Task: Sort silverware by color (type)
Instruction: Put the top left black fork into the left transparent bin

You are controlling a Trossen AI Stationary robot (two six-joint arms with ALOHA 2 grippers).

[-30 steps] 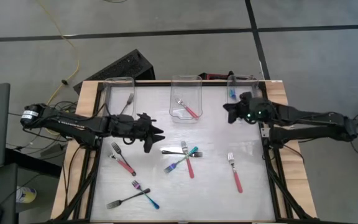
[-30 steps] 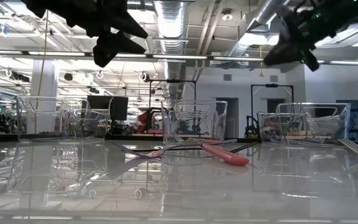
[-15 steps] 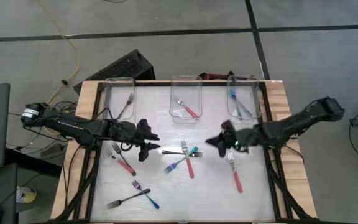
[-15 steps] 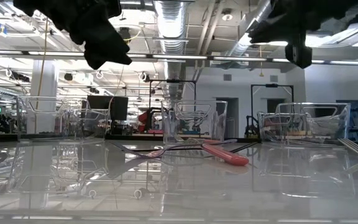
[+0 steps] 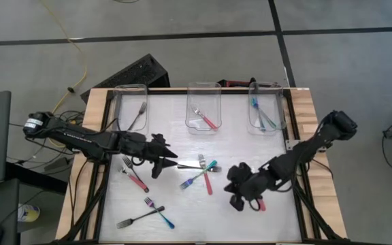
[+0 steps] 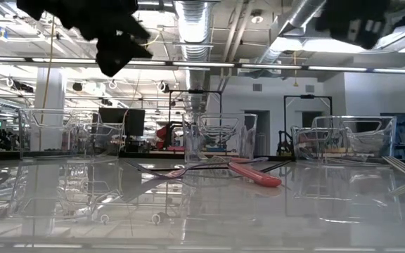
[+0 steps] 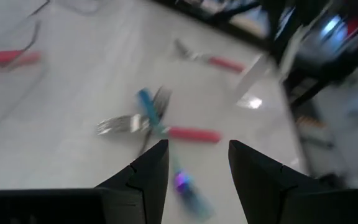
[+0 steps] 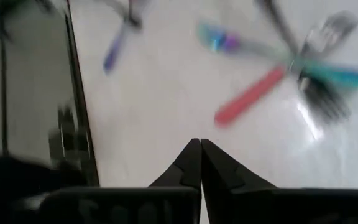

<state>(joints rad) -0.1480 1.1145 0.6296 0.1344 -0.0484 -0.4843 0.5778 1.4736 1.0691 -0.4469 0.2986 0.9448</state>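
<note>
Left claw point(image 5: 171, 165), fingers apart, hovers by the crossed forks point(image 5: 201, 173) (overlapping, so it may snag two); right claw point(image 5: 240, 195), pinched empty, covers a red fork.

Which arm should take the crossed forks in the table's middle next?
Left, probably. The left gripper hangs open right beside the crossed red and teal-handled forks, which its wrist camera faces. The right gripper is shut and sits nearer the front edge.
</note>
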